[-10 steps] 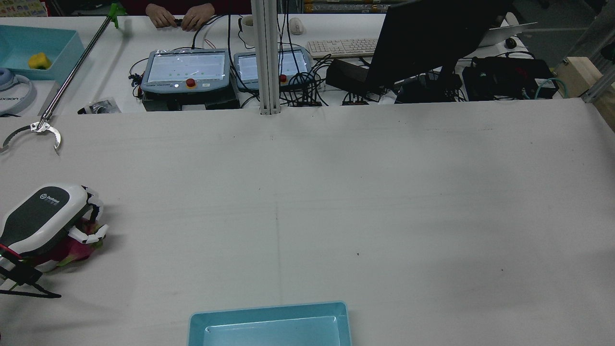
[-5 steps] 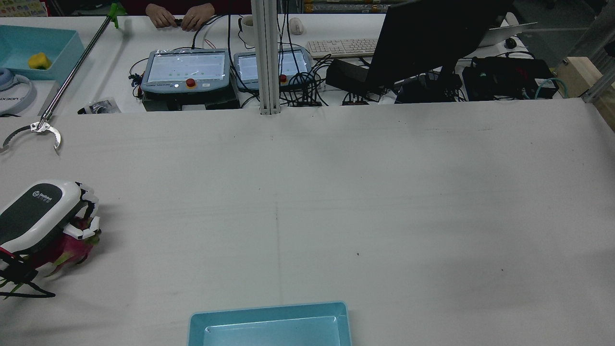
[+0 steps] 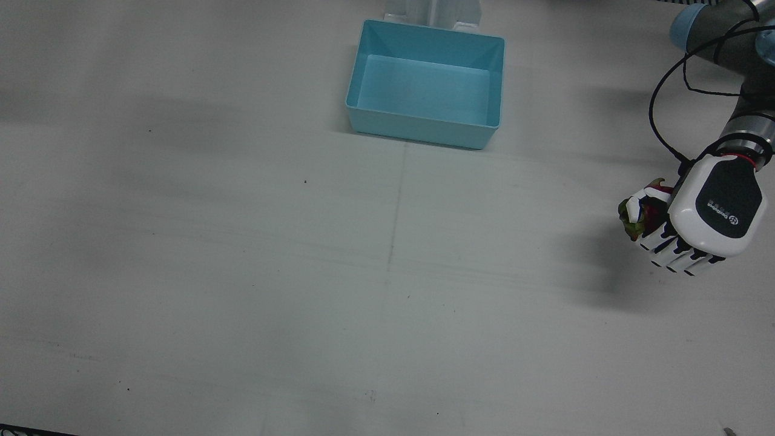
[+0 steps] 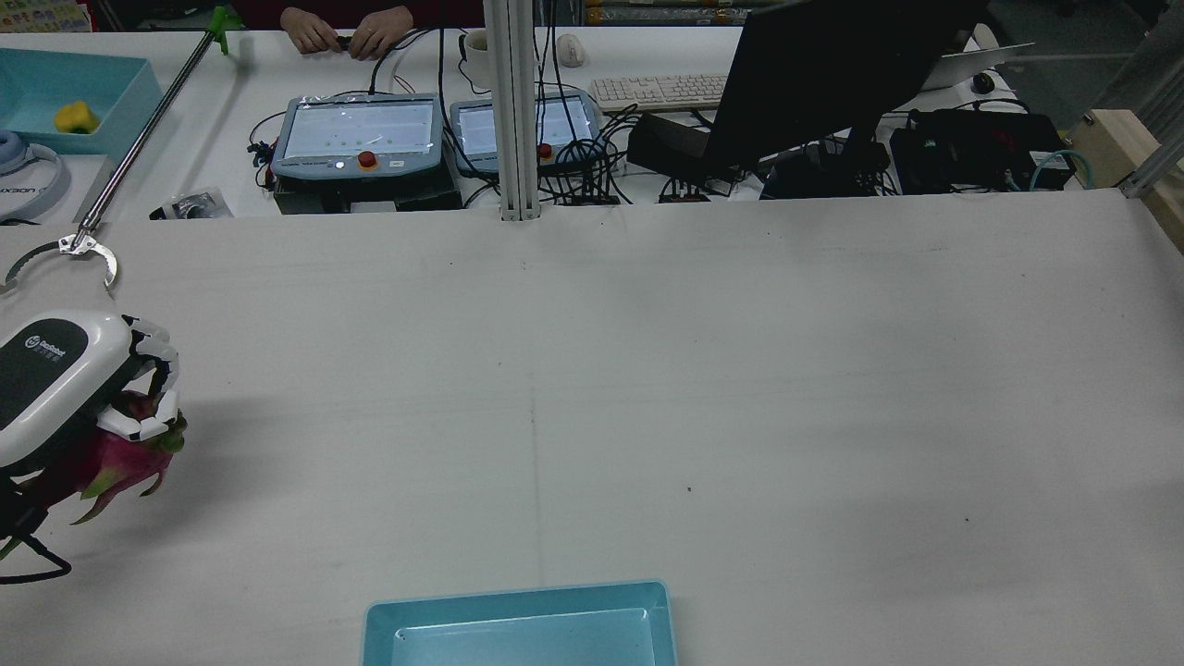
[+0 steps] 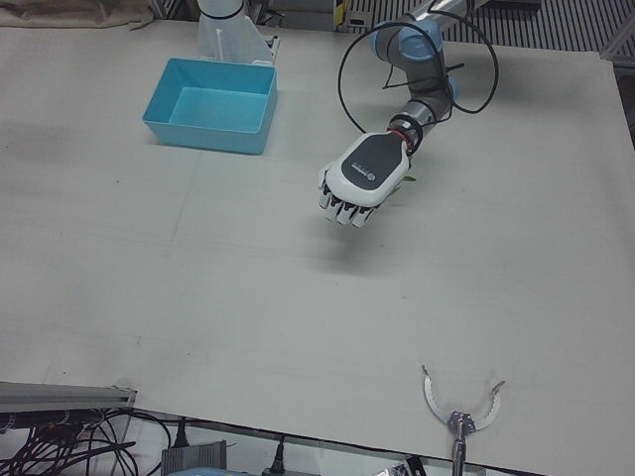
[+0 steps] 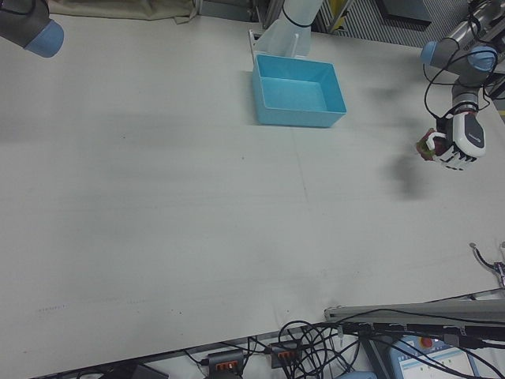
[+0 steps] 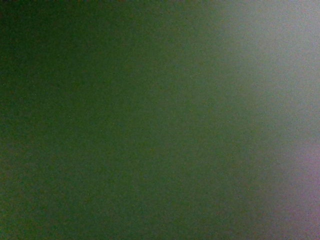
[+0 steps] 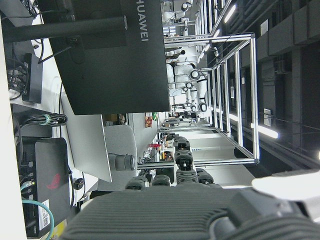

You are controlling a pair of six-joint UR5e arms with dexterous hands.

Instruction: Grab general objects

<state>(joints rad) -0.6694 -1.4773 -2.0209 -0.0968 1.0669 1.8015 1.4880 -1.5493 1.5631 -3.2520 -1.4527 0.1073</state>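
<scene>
A pink dragon fruit (image 4: 111, 467) with green scales hangs above the table at the rear view's left edge. My left hand (image 4: 65, 379) is shut on it from the side, fingers wrapped round it. In the front view the left hand (image 3: 702, 212) is at the right, and the fruit (image 3: 648, 215) peeks out beside its fingers. The left-front view shows the hand (image 5: 362, 178) from the back, hiding the fruit. The left hand view is dark and blurred. Dark ridged parts of my right hand (image 8: 170, 210) fill the bottom of its own view; its state is unclear.
A light blue bin (image 3: 424, 130) stands empty near the pedestals, at mid-table. A metal reacher claw (image 4: 65, 250) lies just beyond the left hand. Teach pendants (image 4: 356, 134), a monitor (image 4: 832, 74) and a person's hands (image 4: 347, 32) are past the far edge.
My left hand has risen with the dragon fruit in it and drifted toward the rear view's left. The fruit now hangs off the table surface.
</scene>
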